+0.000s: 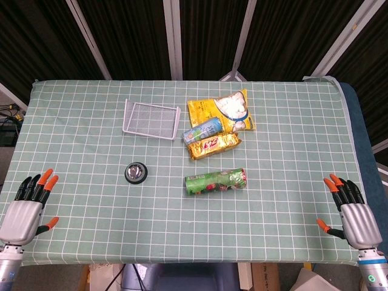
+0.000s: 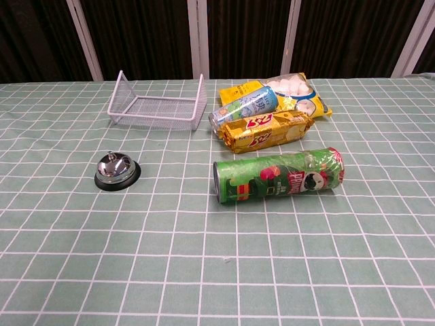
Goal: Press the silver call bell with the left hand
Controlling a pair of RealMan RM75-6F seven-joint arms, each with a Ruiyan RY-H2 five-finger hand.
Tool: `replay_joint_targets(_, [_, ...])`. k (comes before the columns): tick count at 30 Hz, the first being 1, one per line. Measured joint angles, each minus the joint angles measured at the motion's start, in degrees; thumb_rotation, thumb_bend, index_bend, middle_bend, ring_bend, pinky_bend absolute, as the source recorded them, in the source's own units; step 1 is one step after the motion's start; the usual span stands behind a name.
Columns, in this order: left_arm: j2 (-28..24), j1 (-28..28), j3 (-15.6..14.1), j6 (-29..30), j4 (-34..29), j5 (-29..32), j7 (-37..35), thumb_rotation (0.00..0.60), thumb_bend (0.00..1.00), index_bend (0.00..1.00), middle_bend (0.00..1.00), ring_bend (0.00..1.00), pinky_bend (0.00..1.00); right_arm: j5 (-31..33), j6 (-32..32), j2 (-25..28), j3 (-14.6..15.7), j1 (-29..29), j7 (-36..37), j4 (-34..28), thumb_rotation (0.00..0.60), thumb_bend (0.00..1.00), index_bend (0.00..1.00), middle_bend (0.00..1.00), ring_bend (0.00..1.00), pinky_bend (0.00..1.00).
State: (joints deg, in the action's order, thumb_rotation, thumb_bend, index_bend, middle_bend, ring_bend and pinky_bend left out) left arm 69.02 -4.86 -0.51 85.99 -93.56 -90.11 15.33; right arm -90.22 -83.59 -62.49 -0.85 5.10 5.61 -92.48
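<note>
Silver call bell is shown upright on table, just in front of wire basket, top left unobstructed for pressing. Left hand & right hand are parked at near table edge, well apart from bell, fingers spread, nothing held.

I count one silver call bell on the bench, and one white wire basket behind it. There is one green tube can lying on its side, and one smaller blue can, also on its side. I count two snack packs: one gold wrapped pack and one yellow bag with white pieces pictured on it; the bag is partly covered, so there may be more to it than I can see. That makes six loose things in all. I see two hands, one left hand and one right hand, both in the head view only.
</note>
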Motion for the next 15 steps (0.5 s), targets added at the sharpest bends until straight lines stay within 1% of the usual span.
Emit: replay_joint_targets(15, [0.07,-0.17,-0.16,-0.63,-0.01,-0.11,0.36,0.600,0.14,0.00,0.00,0.00,0.00,0.37,0.74,0.52,0.24,0.06,-0.02,-0.37,0.600,0.25,0.00,0.00,0.00,0.00])
